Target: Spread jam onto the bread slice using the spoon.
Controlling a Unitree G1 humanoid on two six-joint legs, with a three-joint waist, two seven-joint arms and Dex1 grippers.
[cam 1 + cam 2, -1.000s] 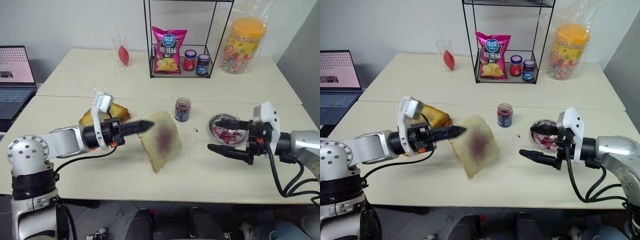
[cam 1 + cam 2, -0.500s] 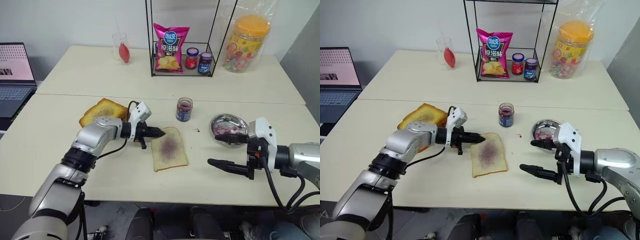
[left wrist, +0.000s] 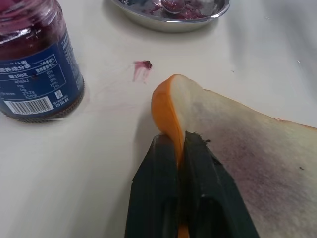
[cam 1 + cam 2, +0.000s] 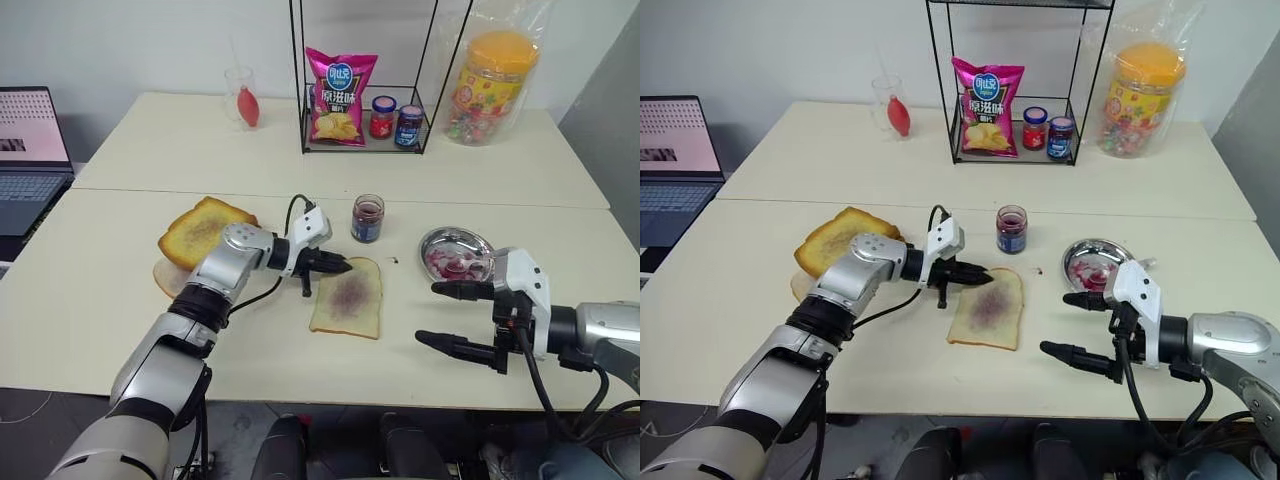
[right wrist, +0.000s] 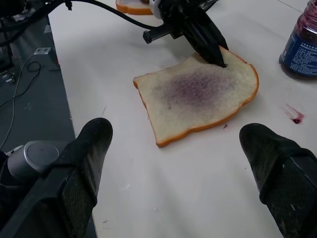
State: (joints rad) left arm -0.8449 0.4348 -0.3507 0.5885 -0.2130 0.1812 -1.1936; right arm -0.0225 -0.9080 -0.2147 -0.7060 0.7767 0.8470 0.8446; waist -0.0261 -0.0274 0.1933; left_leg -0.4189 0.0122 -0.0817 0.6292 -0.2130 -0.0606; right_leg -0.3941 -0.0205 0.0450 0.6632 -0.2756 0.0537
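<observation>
Pale white square bread slice with a tan crust and a purple smear at its centre, lying flat on the cream table; all positions below are given relative to this slice. The left gripper meets the slice at its far corner on the robot's left, and the left wrist view shows the two black fingers nearly closed, pinching the upturned crust edge between them. The right gripper hovers well apart to the robot's right of the slice, its jaws spread wide and holding nothing; the right wrist view looks between them at the slice. The small clear glass jar of dark purple-red jam, with a bluish label, stands just beyond the slice's far edge. The slim clear plastic spoon lies in the round steel dish, which sits to the robot's right of the slice and beyond the right gripper; its jam-smeared bowl is visible in the left wrist view, but the direction of its handle cannot be made out. The spoon therefore lies ahead of the open right gripper and far nearer to it than to the occupied left one, so the right arm appears the likelier to fetch it. A toasted golden-brown slice rests to the robot's left of the pale slice.
</observation>
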